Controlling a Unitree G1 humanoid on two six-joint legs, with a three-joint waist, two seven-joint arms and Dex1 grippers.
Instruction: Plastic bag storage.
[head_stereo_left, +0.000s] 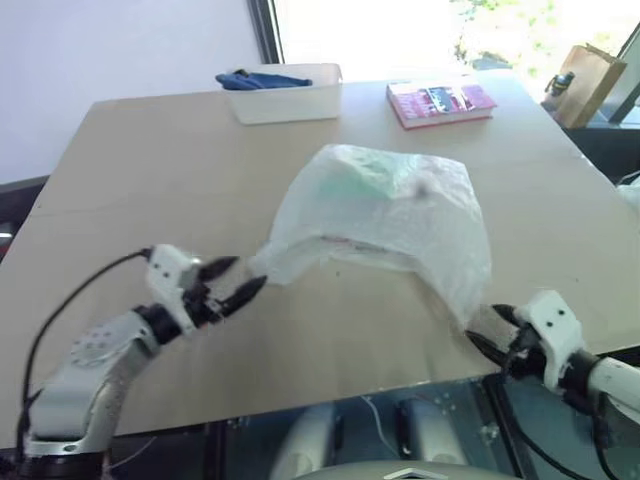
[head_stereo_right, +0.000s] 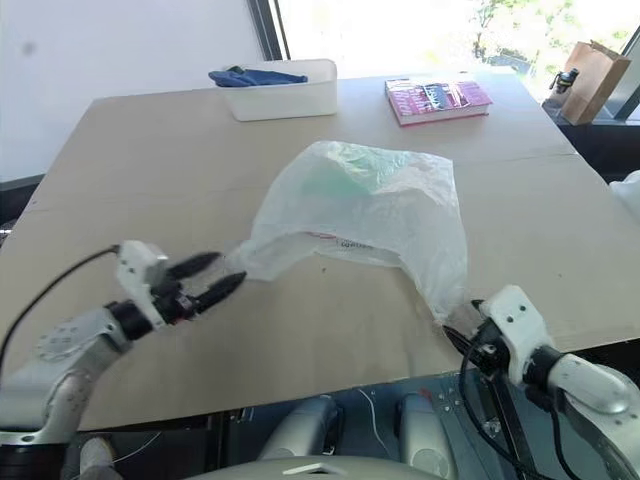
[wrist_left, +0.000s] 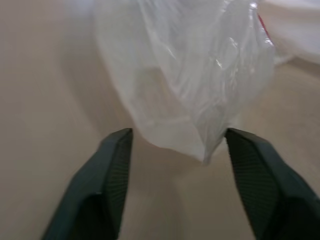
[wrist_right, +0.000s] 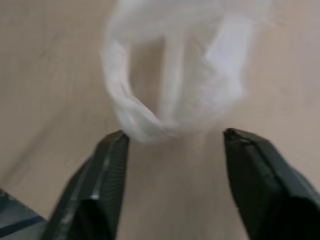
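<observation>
At the lower left of the head view, the left pincer (head_stereo_left: 232, 282) hangs just above the tabletop (head_stereo_left: 130, 190), its two black fingers spread apart and gripping nothing; the left wrist view shows a corner of the plastic bag (wrist_left: 195, 90) just ahead of the gap between the fingers, not pinched. The plastic bag lies puffed up in the middle of the frame, a faint green shape showing through its top and a line of reddish print near its lower edge. Behind it, at upper centre-left, stands a white tub (head_stereo_left: 285, 98) with a blue cloth (head_stereo_left: 255, 80) in it, and right of that a pink book (head_stereo_left: 440, 102). At the lower right, the right pincer (head_stereo_right: 462, 335) sits at the bag's near corner, fingers spread wide and empty.
</observation>
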